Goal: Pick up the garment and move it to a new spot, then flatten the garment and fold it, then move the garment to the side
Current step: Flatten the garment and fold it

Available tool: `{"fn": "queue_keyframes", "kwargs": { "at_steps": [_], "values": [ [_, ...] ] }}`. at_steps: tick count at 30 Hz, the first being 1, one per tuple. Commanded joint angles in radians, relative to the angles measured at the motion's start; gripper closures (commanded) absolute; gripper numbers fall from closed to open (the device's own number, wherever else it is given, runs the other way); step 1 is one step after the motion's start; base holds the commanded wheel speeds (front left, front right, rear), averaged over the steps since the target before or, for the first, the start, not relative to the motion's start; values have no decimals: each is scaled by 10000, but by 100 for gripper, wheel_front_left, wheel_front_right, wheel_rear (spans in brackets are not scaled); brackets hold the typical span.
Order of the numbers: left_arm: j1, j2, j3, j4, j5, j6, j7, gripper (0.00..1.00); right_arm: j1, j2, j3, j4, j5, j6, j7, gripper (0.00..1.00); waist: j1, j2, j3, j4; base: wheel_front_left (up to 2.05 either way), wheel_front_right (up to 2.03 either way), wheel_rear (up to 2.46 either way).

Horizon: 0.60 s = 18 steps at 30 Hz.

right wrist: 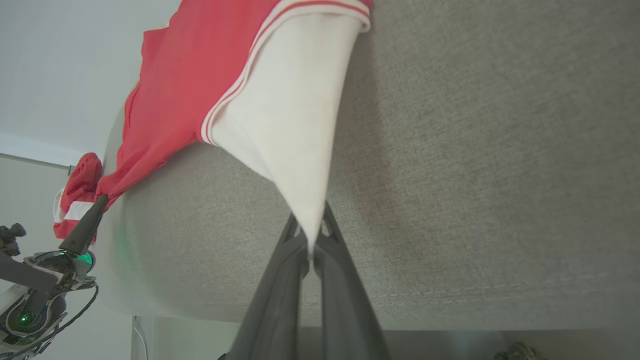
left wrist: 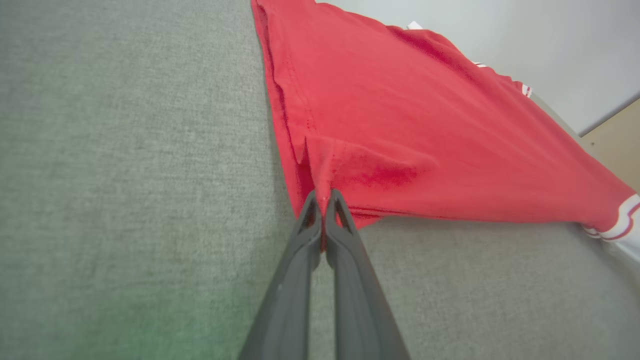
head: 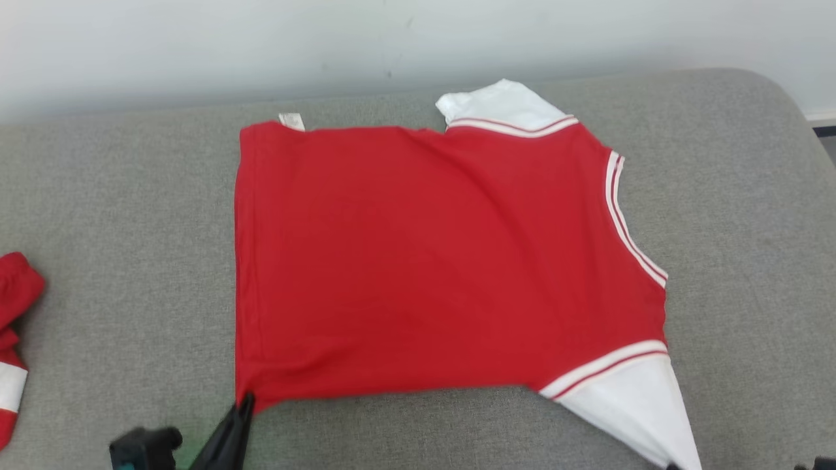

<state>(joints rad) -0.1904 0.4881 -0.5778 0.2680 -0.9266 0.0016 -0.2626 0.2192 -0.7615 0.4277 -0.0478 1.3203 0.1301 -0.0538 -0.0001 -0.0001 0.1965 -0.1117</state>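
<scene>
The garment (head: 431, 261) is a red shirt with white sleeves edged in red-and-white stripes, spread nearly flat on the grey cushion (head: 130, 183). My left gripper (head: 245, 399) pinches its near left hem corner; the left wrist view shows the red cloth (left wrist: 400, 130) bunched between the shut fingers of the left gripper (left wrist: 325, 200). In the right wrist view my right gripper (right wrist: 310, 235) is shut on the tip of the near white sleeve (right wrist: 290, 115), which is pulled to a point. The head view has that sleeve (head: 637, 405) running off the bottom edge.
A second red-and-white piece of clothing (head: 13, 326) lies crumpled at the cushion's left edge. A pale wall (head: 392, 39) stands behind the cushion. Bare grey cushion (head: 751, 228) surrounds the shirt on the left, right and front.
</scene>
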Motion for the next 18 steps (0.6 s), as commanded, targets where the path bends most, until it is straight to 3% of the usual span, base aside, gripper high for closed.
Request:
{"fn": "queue_keyframes", "kwargs": {
  "at_steps": [1, 9, 18],
  "values": [
    [339, -35, 9, 34, 240, 83, -30, 100, 245, 32, 7, -70, 83, 16, 174, 100, 1, 1, -216, -27, 0, 0, 0],
    [1186, -275, 212, 218, 1111, 284, -30, 100, 1289, -35, -206, -636, 368, 16, 1013, 100, 1, 1, -429, 189, 0, 0, 0],
    [1204, -465, 548, 38, 1537, 328, -31, 100, 994, 361, -993, -1225, 466, 16, 1161, 100, 1, 1, -569, 251, 0, 0, 0]
  ]
}}
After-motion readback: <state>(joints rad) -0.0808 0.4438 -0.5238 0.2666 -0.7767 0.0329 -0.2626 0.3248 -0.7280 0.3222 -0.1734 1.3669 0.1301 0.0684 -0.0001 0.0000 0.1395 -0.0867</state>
